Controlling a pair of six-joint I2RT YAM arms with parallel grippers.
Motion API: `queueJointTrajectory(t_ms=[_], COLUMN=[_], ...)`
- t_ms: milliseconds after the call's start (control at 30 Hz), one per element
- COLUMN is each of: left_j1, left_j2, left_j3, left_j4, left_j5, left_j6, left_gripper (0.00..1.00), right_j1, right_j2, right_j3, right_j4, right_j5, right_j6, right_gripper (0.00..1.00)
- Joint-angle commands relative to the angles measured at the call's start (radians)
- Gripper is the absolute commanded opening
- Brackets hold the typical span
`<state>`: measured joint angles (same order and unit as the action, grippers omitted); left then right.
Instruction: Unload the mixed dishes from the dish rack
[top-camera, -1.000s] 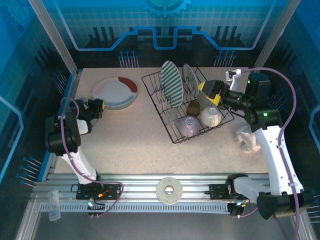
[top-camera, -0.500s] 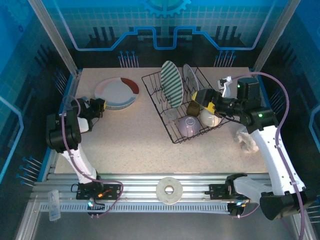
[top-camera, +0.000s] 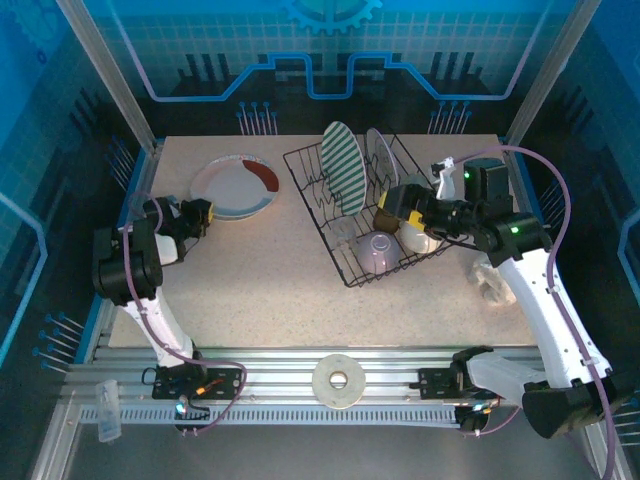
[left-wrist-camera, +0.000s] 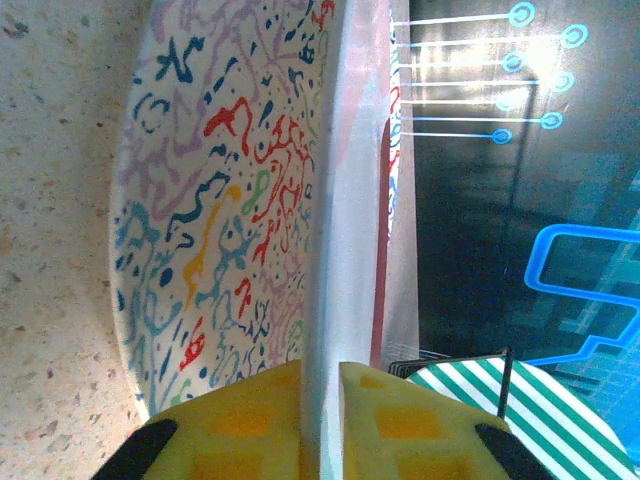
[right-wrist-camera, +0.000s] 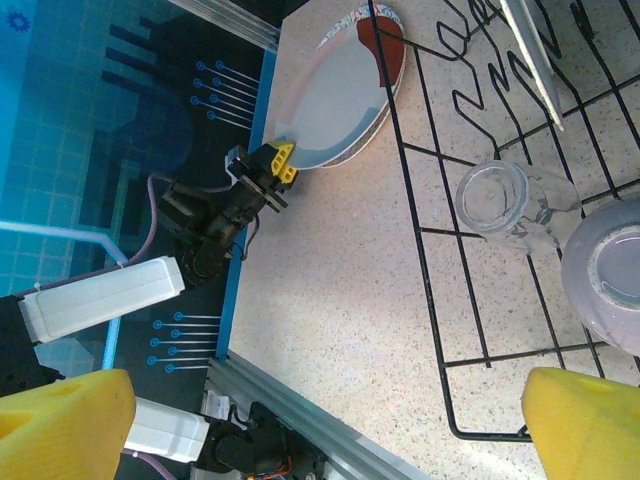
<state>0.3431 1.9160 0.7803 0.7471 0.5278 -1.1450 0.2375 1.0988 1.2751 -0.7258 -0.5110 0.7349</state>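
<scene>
Well, the dish rack (top-camera: 316, 222) (right-wrist-camera: 432, 300) holds most of the load. The green-and-white striped plate (top-camera: 342, 168) (left-wrist-camera: 500, 400) stands upright in the prongs on the far side of the R gripper (top-camera: 410, 207) (right-wrist-camera: 328, 415). The small brown cup (top-camera: 386, 213) sits right at its fingers and the cream bowl (top-camera: 420, 238) is just on the near side. The lavender cup (top-camera: 376, 250) (right-wrist-camera: 610, 280) is near and to its left, and the pale translucent tumbler (top-camera: 345, 231) (right-wrist-camera: 500, 200) is further left.

R gripper hangs over the rack's right half w/ its yellow fingers spread wide and nothing btw them.

The plate with red, white and dark rim (top-camera: 235, 185) (left-wrist-camera: 230, 220) (right-wrist-camera: 330, 100) is outside the rack, on the tabletop (top-camera: 270, 290) toward the far-left corner. L gripper (top-camera: 200, 212) (left-wrist-camera: 322, 400) (right-wrist-camera: 275, 165) is at the plate's near-left rim. On the L wrist cam the rim runs straight btw the two yellow pads (left-wrist-camera: 245, 425), which are opening w/ a gap to see by the right one, so it's letting go of the plate. The rest of the plate stretches away ahead of that gripper.

L gripper is close to the table's left edge. Bare tabletop lies btw plate and rack, and all along the rack's near side. A soft white cloth lump (top-camera: 495, 280) lies right of the rack by the R arm. A white ring-shaped disc (top-camera: 338, 380) rests on the near rail.
</scene>
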Motion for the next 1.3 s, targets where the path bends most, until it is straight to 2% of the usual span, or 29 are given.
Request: queueJointTrajectory(t_ms=[0, 100, 267, 300, 400, 433, 700, 800, 1267], left_j1=[-0.006, -0.006, -0.007, -0.007, -0.012, -0.015, -0.036, -0.046, -0.075], left_j2=[-0.001, -0.007, -0.014, -0.017, -0.03, -0.037, -0.078, -0.074, -0.008], left_j3=[0.053, 0.091, 0.12, 0.128, 0.163, 0.176, 0.267, 0.339, 0.596], left_j4=[-0.057, -0.157, -0.221, -0.241, -0.321, -0.351, -0.537, -0.72, -1.167], left_j5=[0.006, 0.004, 0.004, 0.004, 0.005, 0.003, -0.028, -0.074, -0.164], left_j6=[0.041, 0.083, 0.089, 0.091, 0.123, 0.142, 0.238, 0.284, 0.356], left_gripper=[0.23, 0.36, 0.49, 0.54, 0.81, 0.99, 0.99, 0.99, 0.99], right_j1=[0.016, 0.017, 0.019, 0.02, 0.022, 0.023, 0.029, 0.031, 0.04], right_j2=[0.003, 0.004, 0.004, 0.004, 0.005, 0.006, 0.009, 0.008, 0.01], right_j3=[0.026, 0.03, 0.03, 0.031, 0.034, 0.036, 0.04, 0.04, 0.05], right_j4=[-0.017, -0.017, -0.012, -0.012, -0.019, -0.021, -0.024, -0.021, -0.037], right_j5=[0.011, 0.016, 0.018, 0.021, 0.031, 0.034, 0.041, 0.042, 0.058], right_j6=[-0.017, -0.019, -0.016, -0.016, -0.018, -0.019, -0.022, -0.022, -0.033], right_gripper=[1.0, 1.0, 1.0, 1.0, 1.0, 1.0, 1.0, 1.0, 1.0])
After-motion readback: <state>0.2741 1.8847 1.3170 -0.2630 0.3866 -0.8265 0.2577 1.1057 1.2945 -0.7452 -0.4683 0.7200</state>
